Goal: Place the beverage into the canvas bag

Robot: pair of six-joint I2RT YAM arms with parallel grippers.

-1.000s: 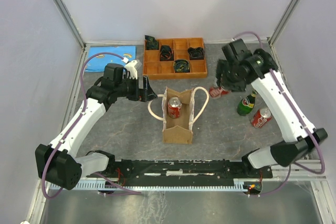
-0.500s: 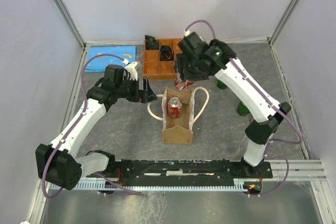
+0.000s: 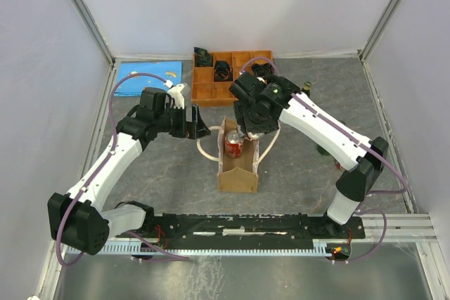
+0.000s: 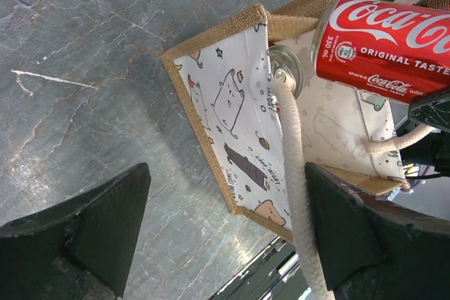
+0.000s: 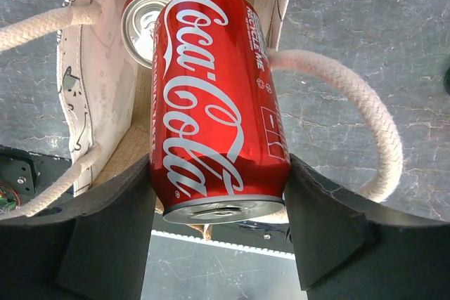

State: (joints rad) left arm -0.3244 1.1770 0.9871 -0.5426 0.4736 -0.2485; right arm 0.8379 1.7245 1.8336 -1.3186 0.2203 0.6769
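Note:
The canvas bag stands open mid-table, with cream rope handles and one red cola can upright inside. My right gripper is shut on a second red cola can and holds it on its side just above the bag's far end. In the right wrist view the bag and the inner can's top lie behind the held can. My left gripper is open and empty beside the bag's left side. In the left wrist view a rope handle runs close to one finger.
An orange wooden compartment tray with dark items stands behind the bag. A blue flat item lies at the back left. A green bottle and a red can show partly behind the right arm.
My right arm has swung from the right side of the table to over the bag, carrying the cola can. The left arm has not moved.

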